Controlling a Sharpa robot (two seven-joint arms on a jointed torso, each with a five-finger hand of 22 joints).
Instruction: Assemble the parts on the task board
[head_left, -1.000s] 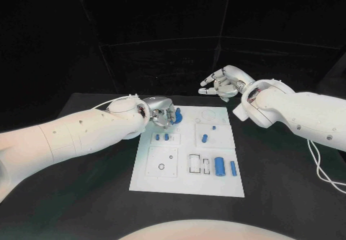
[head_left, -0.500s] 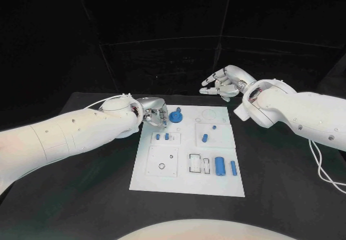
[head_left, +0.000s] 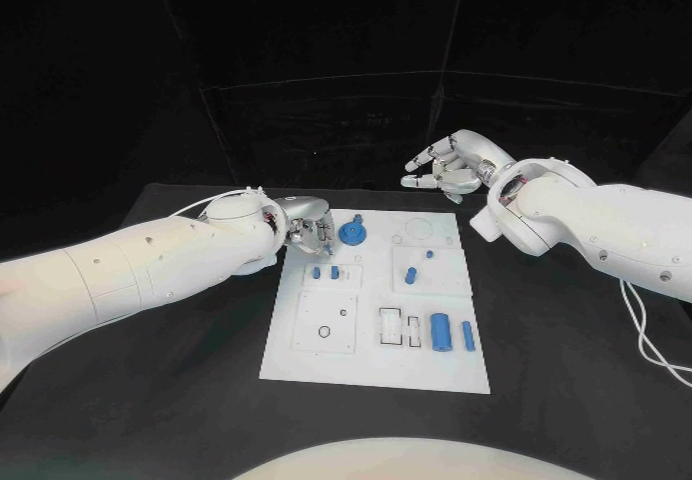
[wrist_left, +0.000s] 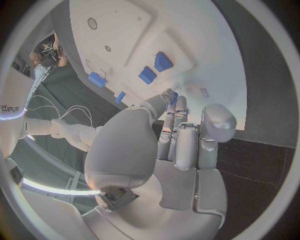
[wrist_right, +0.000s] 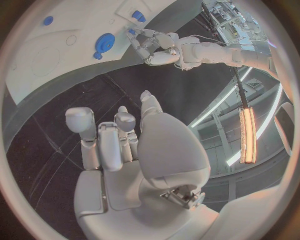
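Task board (head_left: 372, 350): white plate lying flat at the middle of the black table (head_left: 173, 380).
Round blue part (head_left: 355, 236): on the board's far left corner, just beside the left hand's fingertips.
Small blue parts (head_left: 326, 272): a pair in the recess near the left hand.
Cylinder parts (head_left: 438, 333): two blue pieces side by side on the board's near right area.
Left hand (head_left: 307, 232): low over the board's far left edge, fingers drawn together, holding a small blue part.
Right hand (head_left: 454, 167): raised beyond the board's far edge, fingers curled, empty.
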